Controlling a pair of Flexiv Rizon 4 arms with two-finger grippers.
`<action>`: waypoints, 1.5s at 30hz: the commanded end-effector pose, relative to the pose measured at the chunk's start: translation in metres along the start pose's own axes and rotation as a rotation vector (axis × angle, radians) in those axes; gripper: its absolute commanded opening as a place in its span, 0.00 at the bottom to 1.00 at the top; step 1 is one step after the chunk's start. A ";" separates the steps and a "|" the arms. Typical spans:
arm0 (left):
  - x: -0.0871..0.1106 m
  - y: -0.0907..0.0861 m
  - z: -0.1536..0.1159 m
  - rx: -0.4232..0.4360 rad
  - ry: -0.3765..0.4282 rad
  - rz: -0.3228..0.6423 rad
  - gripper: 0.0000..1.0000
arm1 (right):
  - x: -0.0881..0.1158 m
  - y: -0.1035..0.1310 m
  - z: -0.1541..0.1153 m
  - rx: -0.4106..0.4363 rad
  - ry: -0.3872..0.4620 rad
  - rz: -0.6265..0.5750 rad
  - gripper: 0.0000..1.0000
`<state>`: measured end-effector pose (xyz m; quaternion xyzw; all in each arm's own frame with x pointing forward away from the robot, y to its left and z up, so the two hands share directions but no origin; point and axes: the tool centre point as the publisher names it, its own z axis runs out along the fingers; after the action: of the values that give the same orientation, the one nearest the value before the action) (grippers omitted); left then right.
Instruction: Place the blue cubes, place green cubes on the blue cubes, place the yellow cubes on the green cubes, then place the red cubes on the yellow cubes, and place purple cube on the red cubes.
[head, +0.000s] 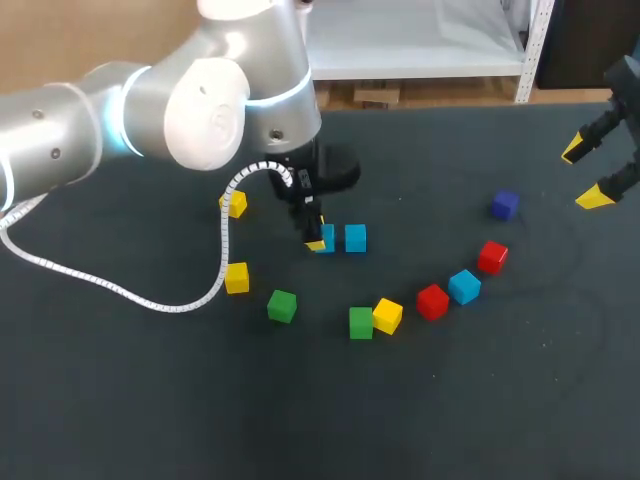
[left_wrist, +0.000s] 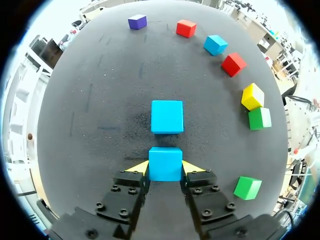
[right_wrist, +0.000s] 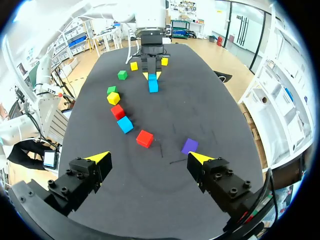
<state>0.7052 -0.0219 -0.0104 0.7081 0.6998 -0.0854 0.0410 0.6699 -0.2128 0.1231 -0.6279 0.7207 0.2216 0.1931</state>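
Nearest the head camera is the left arm, grey and white metal trailing a white coiled cable, reaching in from the left over the dark matte table. Its left gripper is clamped on a light blue held cube, one yellow tip against each side; I cannot tell whether that cube rests on the table or hangs just clear of it. Just to its right, close but apart, sits a second blue cube.

An arc of small cubes curves from the near middle to the far right: a near green cube touching a yellow cube, then a red cube just beside a third blue cube, a farther red cube, and a purple cube farthest. Left of the arc lie a lone green cube, a left yellow cube and, farther off, a far yellow cube by the cable.

At the far right the right gripper hangs above the table with its fingers spread wide and nothing between them, well apart from every cube
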 end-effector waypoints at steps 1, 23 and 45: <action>0.000 0.001 0.002 0.004 0.002 0.003 0.23 | 0.000 0.000 0.000 0.001 -0.001 0.000 1.00; 0.003 0.001 -0.004 0.006 -0.014 -0.007 1.00 | 0.000 0.000 0.000 0.001 -0.001 0.000 1.00; 0.061 -0.028 -0.071 -0.062 -0.234 -0.063 1.00 | 0.000 0.000 0.000 0.001 -0.001 0.000 1.00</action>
<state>0.6997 0.0313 0.0443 0.6778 0.7188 -0.1269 0.0879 0.6698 -0.2128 0.1231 -0.6279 0.7207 0.2216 0.1931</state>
